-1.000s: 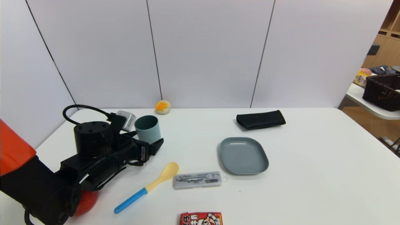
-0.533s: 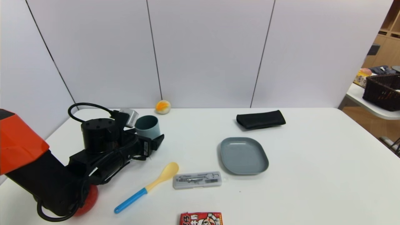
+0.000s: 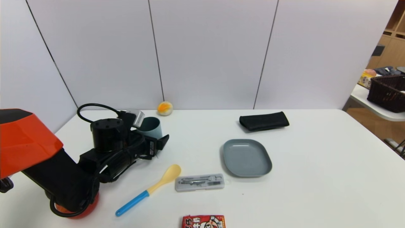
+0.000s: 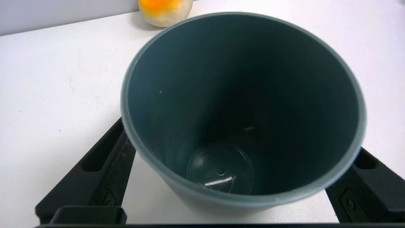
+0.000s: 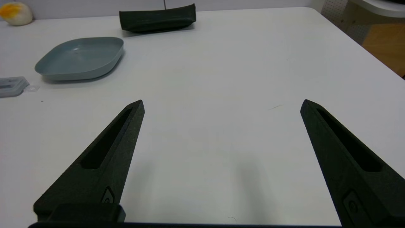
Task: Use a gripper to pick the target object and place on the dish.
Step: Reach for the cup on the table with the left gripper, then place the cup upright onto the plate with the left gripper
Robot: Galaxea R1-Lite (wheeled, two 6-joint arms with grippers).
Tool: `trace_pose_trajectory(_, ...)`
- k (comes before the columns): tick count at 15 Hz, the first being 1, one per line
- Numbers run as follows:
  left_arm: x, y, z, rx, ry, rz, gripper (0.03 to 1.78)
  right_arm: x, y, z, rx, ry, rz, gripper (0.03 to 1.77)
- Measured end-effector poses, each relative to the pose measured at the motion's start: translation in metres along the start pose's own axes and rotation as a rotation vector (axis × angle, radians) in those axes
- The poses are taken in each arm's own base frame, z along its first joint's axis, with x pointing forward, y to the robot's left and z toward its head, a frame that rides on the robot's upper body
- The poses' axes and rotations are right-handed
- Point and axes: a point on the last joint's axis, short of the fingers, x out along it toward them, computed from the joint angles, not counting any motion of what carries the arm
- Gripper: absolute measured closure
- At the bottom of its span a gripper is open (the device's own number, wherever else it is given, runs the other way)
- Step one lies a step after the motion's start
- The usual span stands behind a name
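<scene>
1. The cup (image 3: 152, 132) stands upright on the table (image 3: 310, 177), near the ball (image 3: 165, 108) and well apart from the dish (image 3: 247, 160).
2. The left gripper (image 4: 242, 136) is at the cup, fingers spread wide on either side of it. White table shows between fingers and lower wall, so I judge it ungripped; the rim hides the tips.
3. The right gripper (image 5: 222, 101) is parked over the table on the robot's right, fingers wide apart with nothing between them.
4. The cup looks like thin plastic: probably light, fairly stiff, unlikely to break, but easily nudged or tipped.
5. Its smooth, tapering wall may slip, so the best hold is probably around mid-wall, both pads level. Squeezing hard near the rim could flex it.
</scene>
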Motion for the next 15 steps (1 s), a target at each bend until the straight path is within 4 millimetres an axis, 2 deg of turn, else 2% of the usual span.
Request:
trace_pose_trajectory(6,0.004,-0.0001,-0.0035,-0.017,0.01,0.0,0.12,0.0,0.0,0.0,0.0,0.0,0.0,0.09)
trace_pose_trajectory(7,0.0041,-0.0001,-0.0038,-0.019,0.011,0.0,0.23,0.0,0.0,0.0,0.0,0.0,0.0,0.09)
trace_pose_trajectory(9,0.0047,-0.0001,-0.0043,-0.019,0.013,0.0,0.56,0.0,0.0,0.0,0.0,0.0,0.0,0.09)
trace_pose_trajectory(10,0.0049,-0.0001,-0.0044,-0.019,0.013,0.0,0.62,0.0,0.0,0.0,0.0,0.0,0.0,0.09)
trace_pose_trajectory(15,0.0051,-0.0001,-0.0039,-0.02,0.005,0.0,0.63,0.0,0.0,0.0,0.0,0.0,0.0,0.09)
